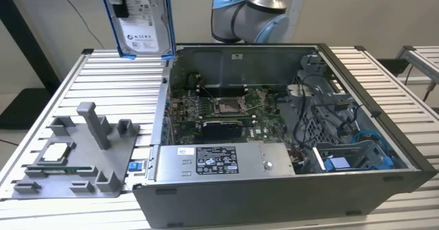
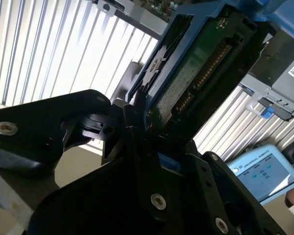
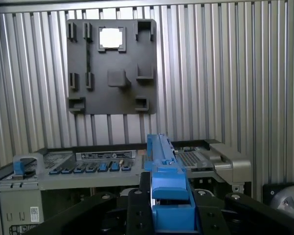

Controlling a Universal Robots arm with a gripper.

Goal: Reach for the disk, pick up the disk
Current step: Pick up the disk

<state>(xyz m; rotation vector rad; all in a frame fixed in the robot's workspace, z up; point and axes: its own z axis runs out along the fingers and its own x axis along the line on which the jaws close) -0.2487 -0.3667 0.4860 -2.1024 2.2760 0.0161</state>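
The disk (image 1: pixel 142 28), a silver-grey hard drive with a white label in a blue plastic frame, hangs upright in the air above the far left corner of the open computer case (image 1: pixel 274 137). My gripper (image 1: pixel 122 1) is shut on its upper end, at the top edge of the exterior view. In the second wrist view the black fingers (image 2: pixel 132 117) clamp the disk (image 2: pixel 196 63), whose green circuit board side faces the camera. The first wrist view shows the disk (image 3: pixel 161 156) edge-on, rising from the gripper (image 3: pixel 169 198).
A grey fixture plate (image 1: pixel 75 158) with pegs and a small square silver chip (image 1: pixel 55 152) lies on the slatted table (image 1: pixel 116 86), at the exterior view's left. A silver box with a white sticker (image 1: pixel 219 160) sits in the case. A touchscreen (image 2: pixel 262 171) lies beyond the table.
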